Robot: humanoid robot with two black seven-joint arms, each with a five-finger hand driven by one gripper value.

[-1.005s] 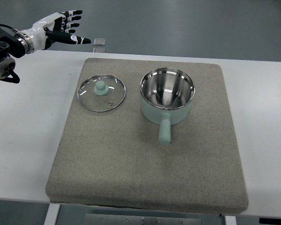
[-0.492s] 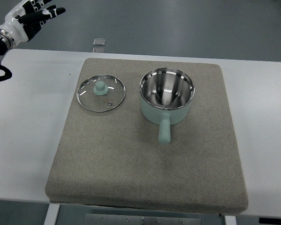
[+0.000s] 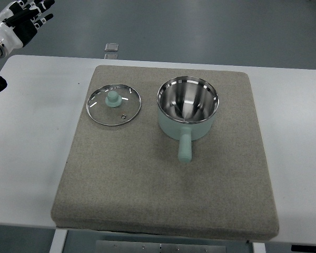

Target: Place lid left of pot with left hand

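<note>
A glass lid (image 3: 114, 105) with a steel rim and a mint green knob lies flat on the grey mat (image 3: 147, 179), just left of the pot. The mint green pot (image 3: 187, 109) stands upright and open, its steel inside bare, its handle pointing toward me. My left hand (image 3: 22, 17) is in the far top left corner, well away from the lid, its fingers spread and holding nothing. The right arm is out of view.
The mat lies on a white table (image 3: 31, 158). A small pale square object (image 3: 111, 47) lies on the floor beyond the table's far edge.
My left hand has drawn back up and to the left, away from the table, into the picture's corner. The lid and pot have not moved.
</note>
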